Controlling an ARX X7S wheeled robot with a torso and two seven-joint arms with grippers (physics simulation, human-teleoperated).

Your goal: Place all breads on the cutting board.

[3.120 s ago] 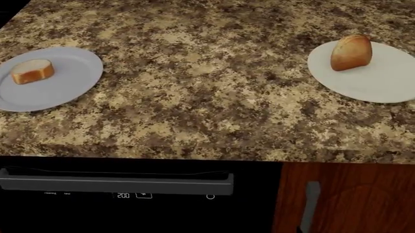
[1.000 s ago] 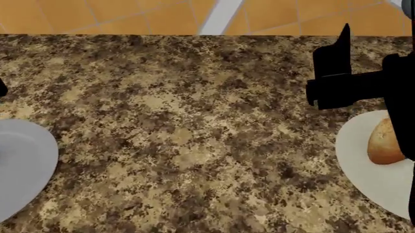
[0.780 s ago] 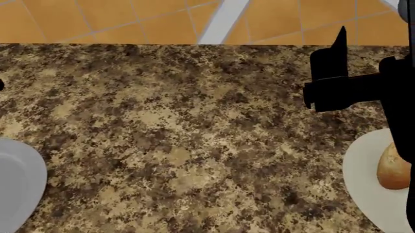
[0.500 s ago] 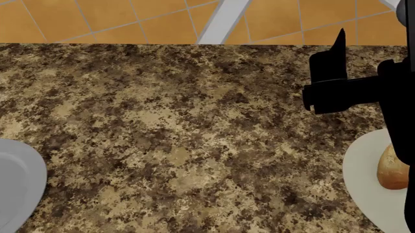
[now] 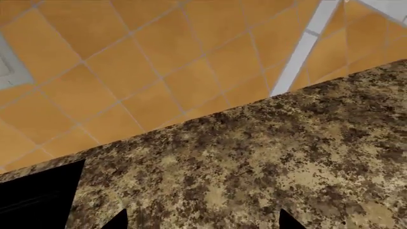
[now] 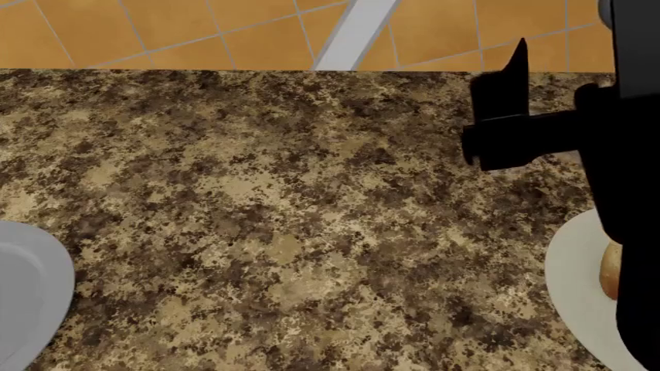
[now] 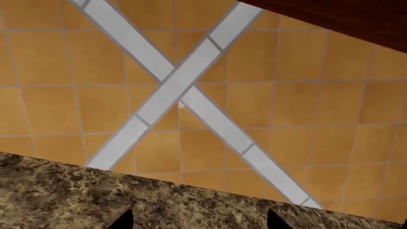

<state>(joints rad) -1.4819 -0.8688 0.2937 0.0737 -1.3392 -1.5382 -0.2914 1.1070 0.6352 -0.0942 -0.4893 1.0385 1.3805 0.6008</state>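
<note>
Item: right gripper, black, raised above the granite counter; since half a second ago I have drifted it leftward, its arm now covering more of the loaf. Fingers spread, empty. Left gripper: tips apart, empty. Item: golden loaf, sliver visible on right plate. Left plate: edge only. Cutting board, cut chunk: not in view. Nothing placed yet.

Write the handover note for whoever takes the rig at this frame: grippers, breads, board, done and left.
Right gripper: raised over the granite counter, apparently holding nothing; jaw state unclear.
Left gripper: only fingertips show in its wrist view, spread, nothing between.
Golden loaf: on the right plate, mostly hidden by the right arm.
Left plate: only its edge shows; cut chunk out of view.
Cutting board: not in any view.
Done: nothing. Left: find the board, move both breads.
</note>
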